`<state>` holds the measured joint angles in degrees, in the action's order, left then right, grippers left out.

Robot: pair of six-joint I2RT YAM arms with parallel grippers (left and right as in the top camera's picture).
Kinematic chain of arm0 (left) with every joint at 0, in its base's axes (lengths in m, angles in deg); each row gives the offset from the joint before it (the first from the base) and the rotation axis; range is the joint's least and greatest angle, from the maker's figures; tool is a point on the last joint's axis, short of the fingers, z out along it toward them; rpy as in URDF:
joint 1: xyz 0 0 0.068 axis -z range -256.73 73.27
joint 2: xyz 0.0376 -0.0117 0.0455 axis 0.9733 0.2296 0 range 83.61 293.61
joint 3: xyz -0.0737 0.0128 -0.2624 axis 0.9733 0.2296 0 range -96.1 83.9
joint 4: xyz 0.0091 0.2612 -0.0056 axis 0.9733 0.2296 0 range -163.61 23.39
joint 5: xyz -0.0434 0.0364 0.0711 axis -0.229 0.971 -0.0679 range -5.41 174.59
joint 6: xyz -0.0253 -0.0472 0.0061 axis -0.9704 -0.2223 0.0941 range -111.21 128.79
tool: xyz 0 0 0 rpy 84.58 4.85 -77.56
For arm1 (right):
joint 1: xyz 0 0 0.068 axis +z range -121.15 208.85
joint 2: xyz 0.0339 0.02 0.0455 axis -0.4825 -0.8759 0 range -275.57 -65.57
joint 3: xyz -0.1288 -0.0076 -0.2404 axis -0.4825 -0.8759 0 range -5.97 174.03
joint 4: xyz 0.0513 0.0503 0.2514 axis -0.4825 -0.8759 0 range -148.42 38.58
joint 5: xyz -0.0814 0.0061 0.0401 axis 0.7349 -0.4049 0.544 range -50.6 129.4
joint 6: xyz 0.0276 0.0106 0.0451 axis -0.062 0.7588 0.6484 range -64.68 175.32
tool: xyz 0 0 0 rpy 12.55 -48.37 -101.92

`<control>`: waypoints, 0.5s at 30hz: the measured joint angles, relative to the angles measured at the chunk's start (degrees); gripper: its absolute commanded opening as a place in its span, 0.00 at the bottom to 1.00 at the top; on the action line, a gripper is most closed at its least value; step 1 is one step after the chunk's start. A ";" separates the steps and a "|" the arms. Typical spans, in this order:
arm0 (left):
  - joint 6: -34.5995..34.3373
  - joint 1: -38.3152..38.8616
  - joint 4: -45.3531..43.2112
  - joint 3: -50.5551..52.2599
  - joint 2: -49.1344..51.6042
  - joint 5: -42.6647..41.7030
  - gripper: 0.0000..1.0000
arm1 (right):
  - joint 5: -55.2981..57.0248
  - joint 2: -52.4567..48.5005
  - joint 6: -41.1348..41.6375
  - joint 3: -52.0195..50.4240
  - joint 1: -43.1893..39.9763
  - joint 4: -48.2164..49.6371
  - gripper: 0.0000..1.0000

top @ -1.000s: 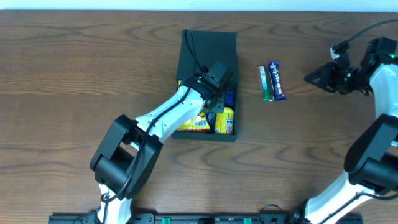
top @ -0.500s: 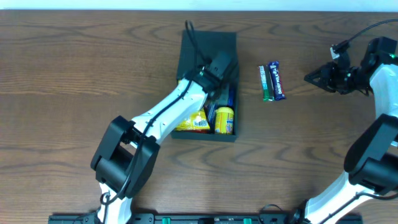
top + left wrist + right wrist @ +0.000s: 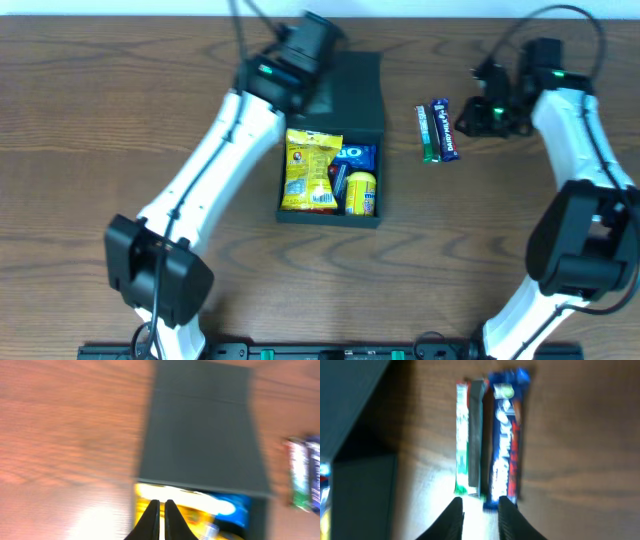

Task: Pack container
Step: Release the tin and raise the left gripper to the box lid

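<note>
My wooden table carries the box — to its right, a green bar and a blue bar lie side by side.

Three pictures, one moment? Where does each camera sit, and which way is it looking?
Overhead: above the table, looking straight down; both arms show.
Left wrist: on the left arm, looking down at the container; left jaws show, closed.
Right wrist: on the right arm, looking down at the green bar and blue bar; right jaws show, apart.
Shared: all three views catch container and bars.
</note>
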<state>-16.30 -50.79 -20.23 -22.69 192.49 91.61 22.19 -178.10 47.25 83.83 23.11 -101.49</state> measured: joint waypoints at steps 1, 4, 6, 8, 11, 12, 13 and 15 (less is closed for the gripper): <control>0.33 -1.62 0.50 0.00 0.00 0.07 0.23 | 2.19 0.00 0.26 0.00 1.44 1.75 0.39; 0.63 -6.49 2.14 0.00 0.00 -0.28 0.64 | 7.19 -0.04 1.46 0.00 4.04 5.84 0.45; 0.55 -8.00 2.64 0.00 0.00 -0.57 0.81 | 9.81 -0.52 2.54 0.00 4.72 8.41 0.45; 1.16 -8.72 2.89 0.00 0.00 -0.66 0.95 | 11.67 -1.70 4.04 0.00 4.87 11.04 0.47; 1.38 -9.11 2.99 0.00 0.00 -0.68 0.95 | 13.03 -3.85 5.88 0.02 4.85 14.08 0.50; 1.62 -9.11 2.95 0.00 0.00 -0.76 0.95 | 13.31 -4.70 6.25 0.02 4.85 14.69 0.50; 2.03 -9.11 2.93 0.00 0.00 -0.81 0.95 | 13.62 -6.08 6.64 0.02 4.85 14.93 0.51; 2.60 -9.07 2.89 0.00 0.00 -0.83 0.95 | 13.94 -7.52 7.06 0.02 4.87 14.19 0.51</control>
<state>-13.69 -59.87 -17.34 -22.69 192.49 90.78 36.13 -185.62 54.31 83.86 27.99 -87.30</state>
